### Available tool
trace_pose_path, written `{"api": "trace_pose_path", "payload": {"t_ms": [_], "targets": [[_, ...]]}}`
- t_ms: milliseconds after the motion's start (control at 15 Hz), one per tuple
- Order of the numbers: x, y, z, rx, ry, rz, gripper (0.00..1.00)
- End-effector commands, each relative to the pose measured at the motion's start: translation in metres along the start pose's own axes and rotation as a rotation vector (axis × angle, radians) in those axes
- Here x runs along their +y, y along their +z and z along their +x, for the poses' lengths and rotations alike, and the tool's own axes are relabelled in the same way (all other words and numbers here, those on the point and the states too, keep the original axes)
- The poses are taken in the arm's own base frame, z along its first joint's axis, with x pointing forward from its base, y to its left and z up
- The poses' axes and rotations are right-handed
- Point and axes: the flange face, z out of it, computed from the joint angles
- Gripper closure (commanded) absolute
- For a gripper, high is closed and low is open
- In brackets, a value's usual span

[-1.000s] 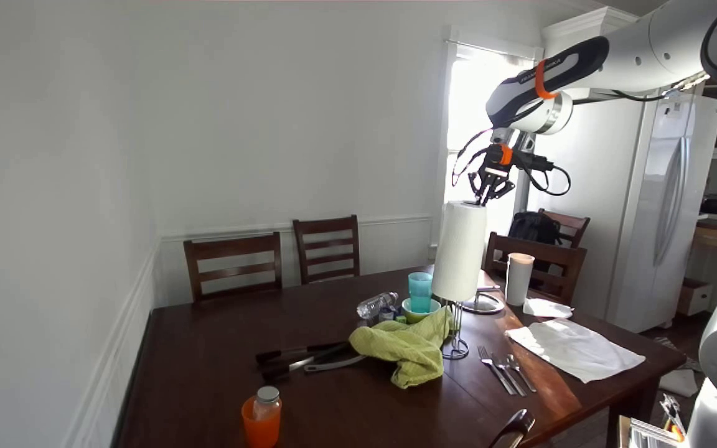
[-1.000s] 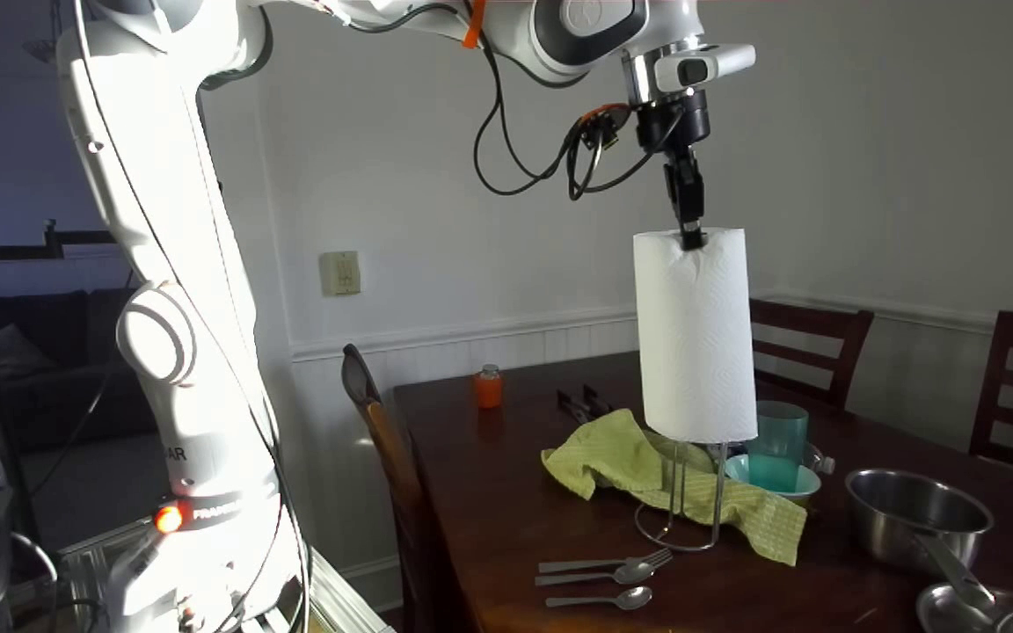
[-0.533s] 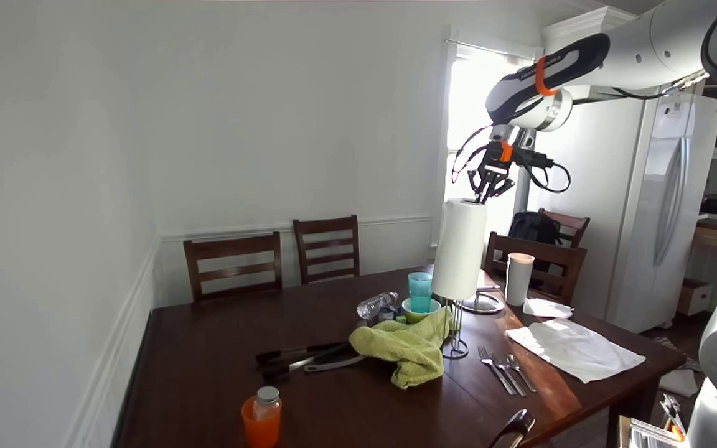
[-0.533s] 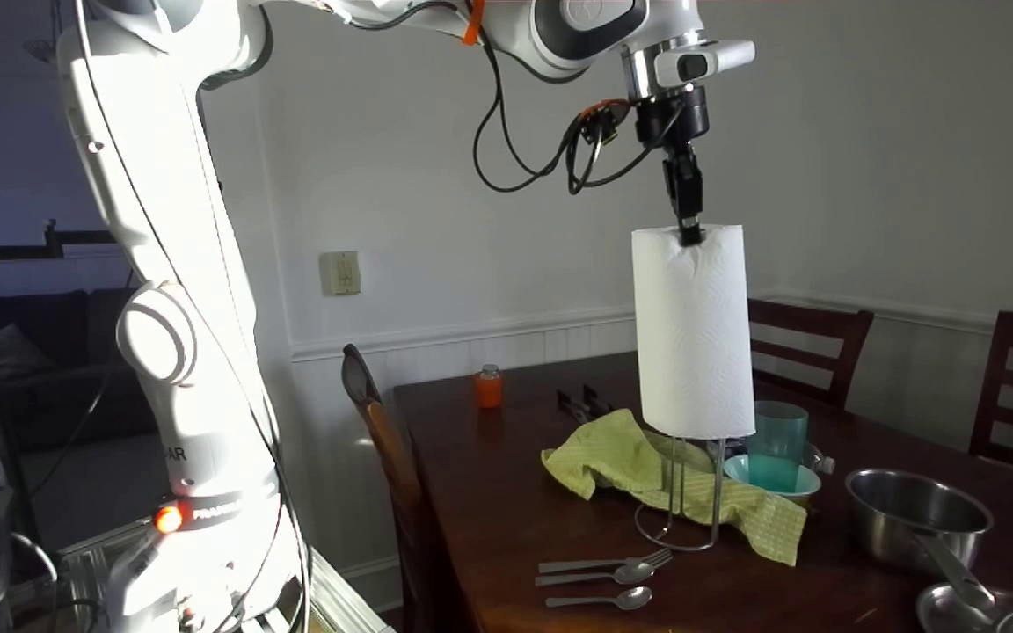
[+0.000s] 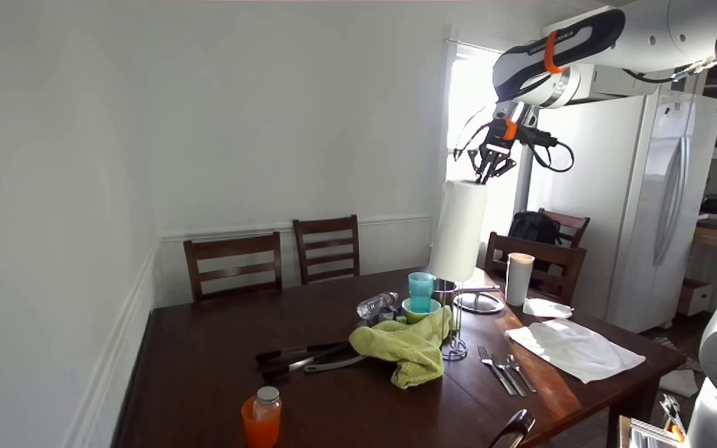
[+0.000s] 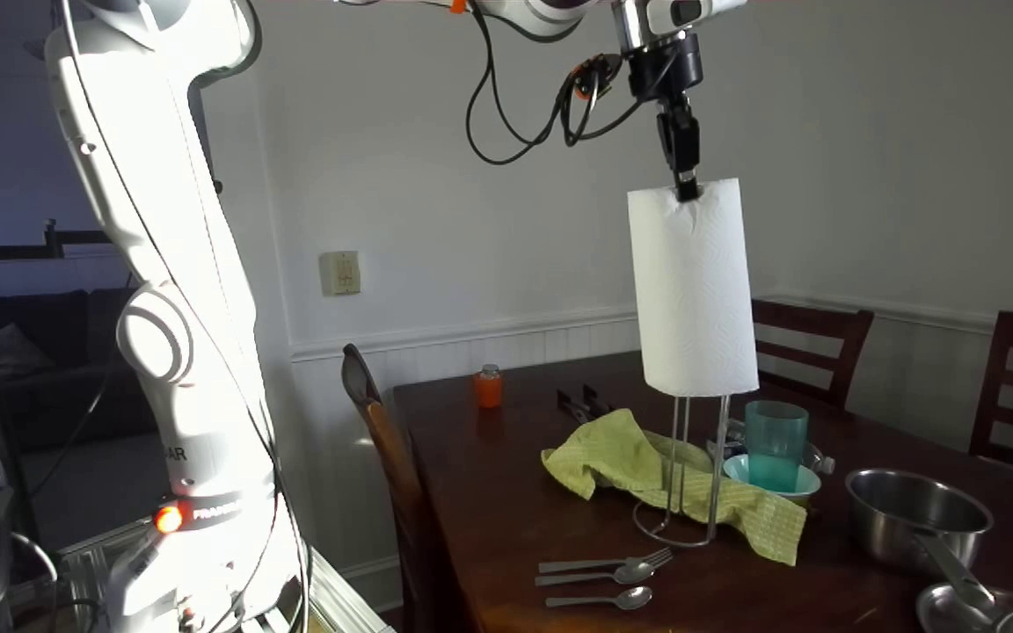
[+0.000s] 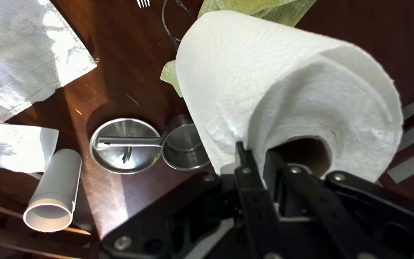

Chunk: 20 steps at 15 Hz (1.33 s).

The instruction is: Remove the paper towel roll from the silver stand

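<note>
The paper towel roll (image 5: 460, 230) is a tall white cylinder, raised and slightly tilted in both exterior views (image 6: 691, 299). Its lower end is well above the table. The silver stand (image 6: 716, 492) stands on the table; its wires run up into the bottom of the roll, and their upper part is hidden inside. Its base ring also shows in an exterior view (image 5: 455, 356). My gripper (image 5: 483, 179) is at the roll's top edge (image 6: 688, 192). In the wrist view my gripper (image 7: 255, 151) pinches the roll's wall (image 7: 243, 72), one finger outside and one in the core hole.
A green cloth (image 6: 612, 453) lies against the stand's base. A teal cup (image 6: 776, 444) in a bowl and a steel pot (image 6: 911, 519) stand nearby. Cutlery (image 6: 594, 576) lies near the stand. A grey-white cylinder (image 5: 519, 280) and white sheets (image 5: 573, 348) are on the table.
My gripper and the roll have risen together, mostly in the last half second. More of the stand's wires show below the roll, and the roll tilts slightly more. The stand stays in place.
</note>
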Motion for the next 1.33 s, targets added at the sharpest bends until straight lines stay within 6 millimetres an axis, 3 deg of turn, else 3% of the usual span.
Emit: {"api": "trace_pose_path", "payload": {"t_ms": [0,600,1267], "targets": [[-0.010,-0.036,-0.001,0.025,-0.041,0.000,0.97],[-0.041,-0.093,-0.023,-0.003,-0.194,0.039,0.97],[-0.027,-0.103,-0.062,-0.226,-0.366,0.030,0.97]]}}
